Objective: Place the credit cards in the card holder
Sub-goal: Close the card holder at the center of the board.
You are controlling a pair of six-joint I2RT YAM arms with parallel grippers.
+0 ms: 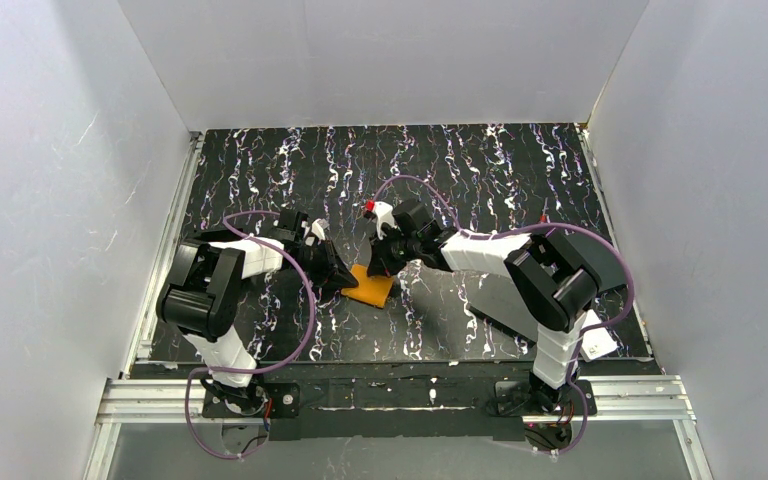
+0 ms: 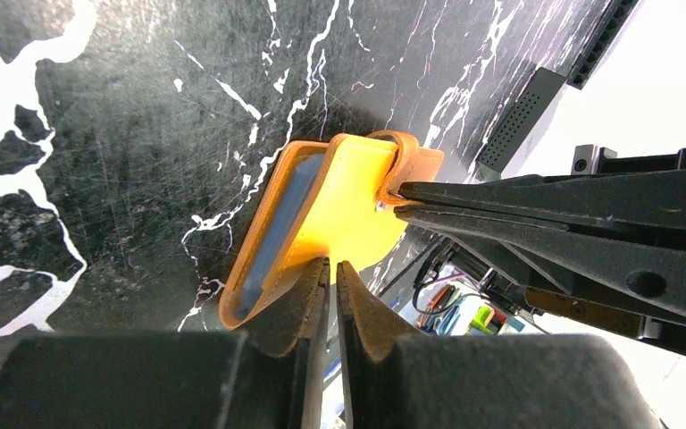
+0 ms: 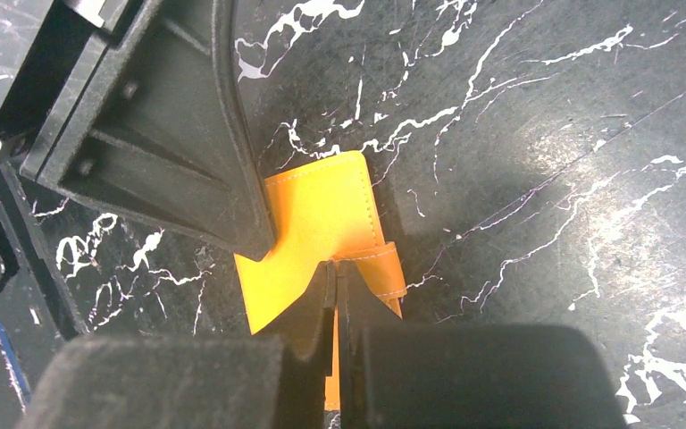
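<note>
Left gripper (image 2: 330, 273) is pressed together on one cover of the orange card holder (image 2: 344, 201); right gripper (image 3: 335, 286) pinches its snap tab (image 3: 391, 268). Card holder lies at the middle of the table (image 1: 520, 170), slightly open, with pale blue sleeves (image 2: 277, 232) inside. Tab faces the table's right side; long axis unclear.

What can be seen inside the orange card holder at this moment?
Through the open edge of the card holder, pale blue sleeves show in the left wrist view. Its folded orange outside hides the rest, so it cannot be told whether any card sits in them.
</note>
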